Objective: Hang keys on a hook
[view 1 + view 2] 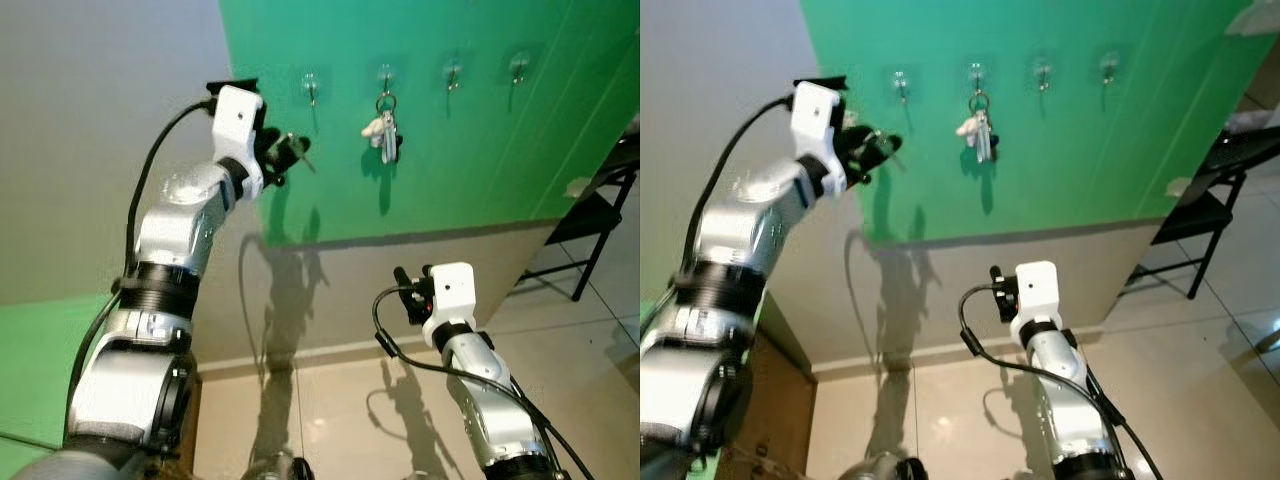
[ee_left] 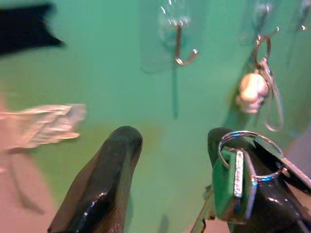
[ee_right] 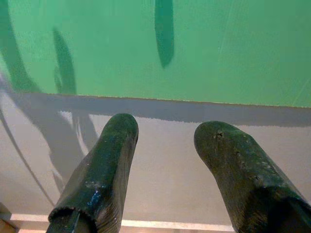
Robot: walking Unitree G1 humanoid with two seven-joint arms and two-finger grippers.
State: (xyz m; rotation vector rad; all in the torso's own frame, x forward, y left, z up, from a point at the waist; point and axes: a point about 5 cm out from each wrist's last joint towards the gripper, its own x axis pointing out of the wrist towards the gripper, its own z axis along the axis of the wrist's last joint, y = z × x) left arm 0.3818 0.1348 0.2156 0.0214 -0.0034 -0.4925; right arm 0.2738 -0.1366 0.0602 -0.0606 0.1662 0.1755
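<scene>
My left gripper [image 1: 284, 156] is raised close to the green wall, just below and left of the leftmost clear hook [image 1: 311, 86]. Its fingers stand apart in the left wrist view [image 2: 172, 141]. A key ring with a green tag [image 2: 238, 174] hangs looped over one fingertip, and the empty hook [image 2: 181, 46] lies ahead of it. Another key bunch with a white charm [image 1: 383, 128] hangs on the second hook [image 1: 386, 75]. Two more empty hooks [image 1: 454, 72] follow to the right. My right gripper [image 3: 165, 141] is low, open and empty, facing the grey lower wall.
A black folding chair [image 1: 600, 215] stands at the right by the wall. Shiny tiled floor [image 1: 340, 400] lies below. A brown wooden piece [image 1: 770, 400] sits by my left side.
</scene>
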